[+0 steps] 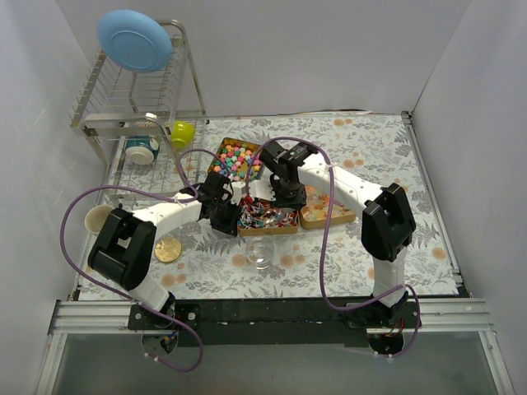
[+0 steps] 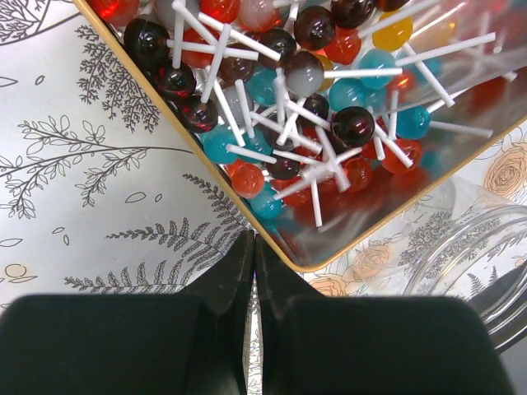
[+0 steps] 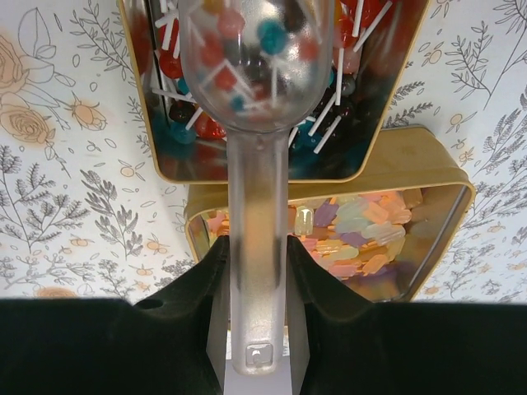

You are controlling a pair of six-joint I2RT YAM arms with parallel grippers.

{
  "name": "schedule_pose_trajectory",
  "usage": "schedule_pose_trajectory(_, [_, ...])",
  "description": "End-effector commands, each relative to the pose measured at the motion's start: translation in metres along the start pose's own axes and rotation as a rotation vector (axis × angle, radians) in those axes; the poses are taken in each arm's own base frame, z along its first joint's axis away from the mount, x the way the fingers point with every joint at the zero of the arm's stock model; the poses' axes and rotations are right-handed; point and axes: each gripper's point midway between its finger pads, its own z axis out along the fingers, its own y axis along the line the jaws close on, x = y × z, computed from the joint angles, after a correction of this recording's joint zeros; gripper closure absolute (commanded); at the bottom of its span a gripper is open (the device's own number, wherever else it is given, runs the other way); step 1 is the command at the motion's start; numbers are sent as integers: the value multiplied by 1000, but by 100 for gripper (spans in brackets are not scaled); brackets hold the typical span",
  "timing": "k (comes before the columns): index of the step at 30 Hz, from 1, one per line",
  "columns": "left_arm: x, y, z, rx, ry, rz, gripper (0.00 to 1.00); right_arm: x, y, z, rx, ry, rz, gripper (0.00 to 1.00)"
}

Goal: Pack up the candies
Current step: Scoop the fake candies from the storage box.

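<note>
Candies [image 1: 237,159] fill gold trays [image 3: 412,161]; clear scoop [image 3: 257,239] overhangs lollipops [image 2: 306,99], jar [image 1: 260,253] beside.

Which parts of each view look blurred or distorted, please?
Top external: evenly lit and sharp. Left wrist: the nearest lollipops blur, and the glass jar is soft. Right wrist: the clear scoop smears the lollipops behind its bowl.

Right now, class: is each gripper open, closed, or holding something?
Left gripper: closed, holding nothing.
Right gripper: closed on the handle of the clear scoop.
</note>
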Motion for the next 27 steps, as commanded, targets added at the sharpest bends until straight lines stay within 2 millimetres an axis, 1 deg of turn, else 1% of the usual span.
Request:
schedule_pose_trajectory(1, [-7,-8,2,38,-24,1,100,-12,8,2,9,-17,62,99])
schedule_pose_trajectory(7, [-11,-8,5,39,-23,-10,100,-27,6,3,42,-28,101,99])
schedule_pose_trajectory(11, [-10,-8,7,44,-15,-19,100,-33,16,9,-7,-56,97,99])
schedule_pose_trajectory(12, [-9,-8,8,45,-11,-22,100,-32,21,13,-29,-61,94,99])
schedule_pose_trajectory(13, [-9,-8,8,45,-10,-22,100,-30,23,15,-31,-59,93,99])
schedule_pose_trajectory(14, [-8,-8,8,46,-7,-21,100,-34,26,13,-44,-93,89,99])
schedule_pose_trajectory(15, [-6,-9,8,49,-4,-24,100,-34,32,18,-67,-118,88,99])
schedule_pose_trajectory(16, [-4,-9,7,49,-1,-25,100,-34,31,15,-59,-137,97,99])
schedule_pose_trajectory(17, [-3,-9,7,49,0,-22,100,-30,30,16,-56,-149,115,99])
schedule_pose_trajectory(18, [-3,-9,6,52,0,-19,100,-31,32,18,-73,-176,116,99])
schedule_pose_trajectory(21, [0,-10,4,58,-1,-12,100,-25,29,24,-74,-202,122,99])
schedule_pose_trajectory(26, [3,-10,5,59,4,-14,100,-32,22,22,-74,-243,125,99])
schedule_pose_trajectory(27, [2,-10,5,58,2,-15,100,-32,21,23,-74,-247,129,91])
